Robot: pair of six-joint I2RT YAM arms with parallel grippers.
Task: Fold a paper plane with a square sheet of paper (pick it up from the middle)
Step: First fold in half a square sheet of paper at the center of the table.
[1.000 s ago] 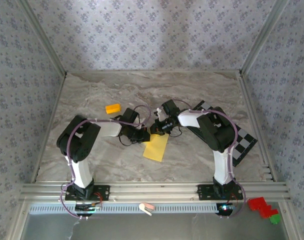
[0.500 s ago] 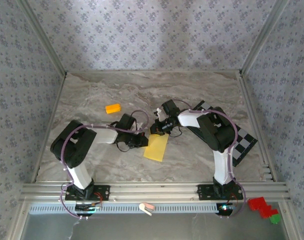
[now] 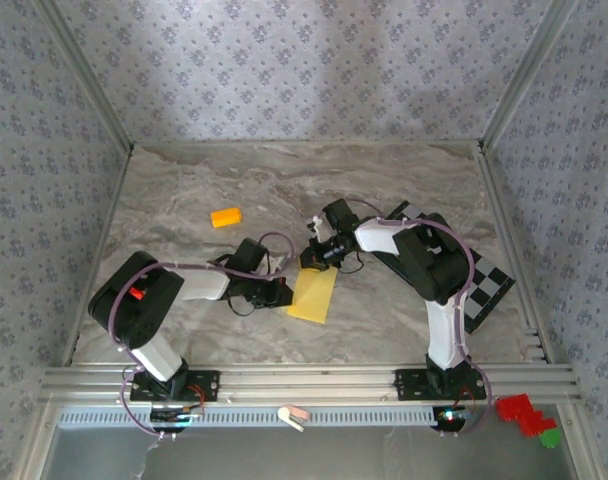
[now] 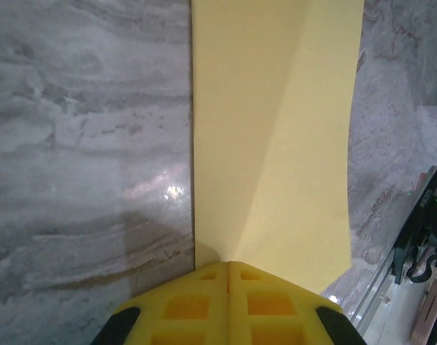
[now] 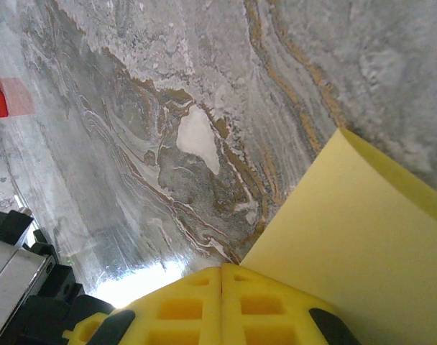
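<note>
Top external view: the pale-yellow sheet of thin paper (image 3: 314, 295), folded to an oblong, lies flat near the middle of the grey marbled table (image 3: 184, 190), slightly toward its near edge. The left gripper (image 3: 278, 293) sits at the sheet's left long edge, the right gripper (image 3: 310, 256) at its far short edge. Both wrist views show yellow pads pressed together with the tips at the paper. A pinch on it cannot be confirmed.

Judged step: sharpening the first centre fold. The next move calls for steady downward pressure along that edge while the right tip pins the sheet.

Since one second ago, the left gripper has travelled toward the near edge and its elbow has swung left. The right arm and the sheet are unchanged.
</note>
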